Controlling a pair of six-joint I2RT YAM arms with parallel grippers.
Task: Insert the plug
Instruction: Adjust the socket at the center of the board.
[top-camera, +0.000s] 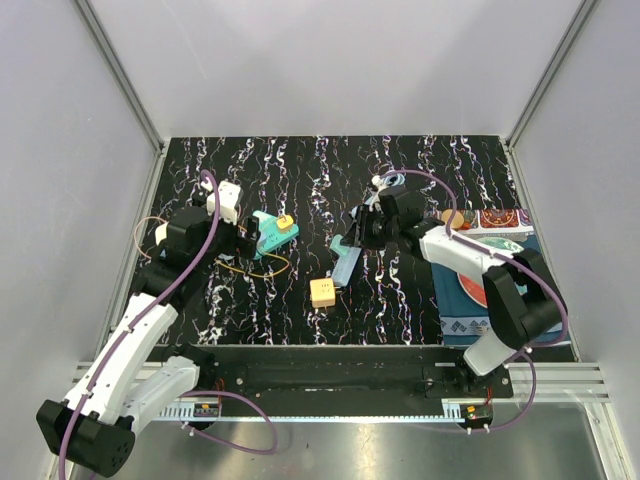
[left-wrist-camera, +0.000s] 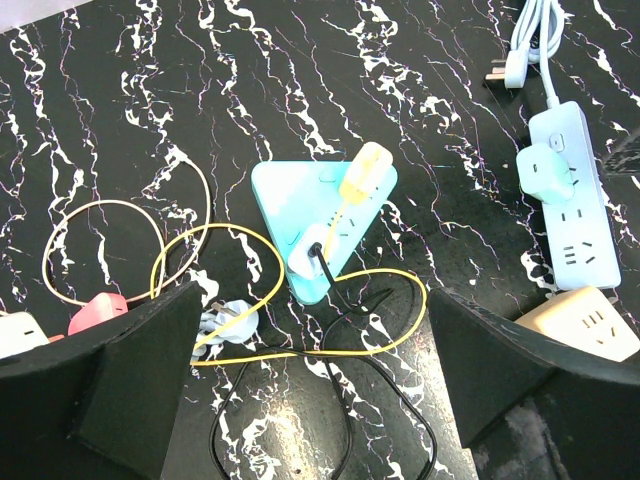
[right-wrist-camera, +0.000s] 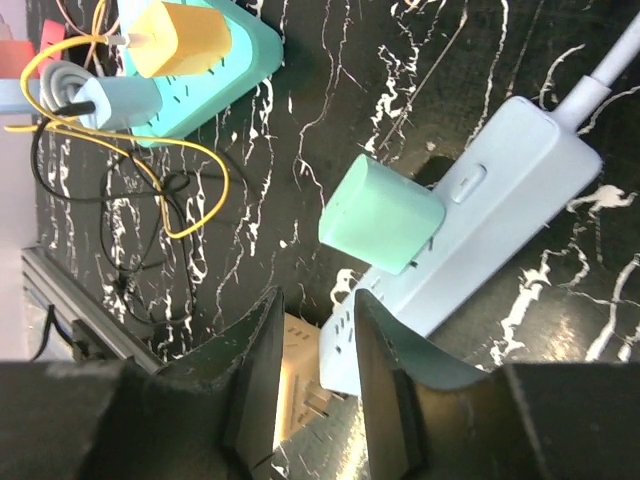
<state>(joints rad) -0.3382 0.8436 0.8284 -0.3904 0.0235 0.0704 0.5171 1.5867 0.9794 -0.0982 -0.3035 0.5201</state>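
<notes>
Two strips lie on the counter (top-camera: 420, 170). The mint plug (right-wrist-camera: 382, 213) stands on the pale-blue strip (right-wrist-camera: 500, 200) at centre with its prongs hidden, so I judge it socketed; how deep, I cannot tell. The right gripper (right-wrist-camera: 318, 305) hangs over that strip near the plug, drawn to a narrow gap and pinching nothing I can see, probably to press or check. The left gripper (left-wrist-camera: 312, 295) is spread wide above the teal triangular strip (left-wrist-camera: 285, 195) at left, out of the way.
</notes>
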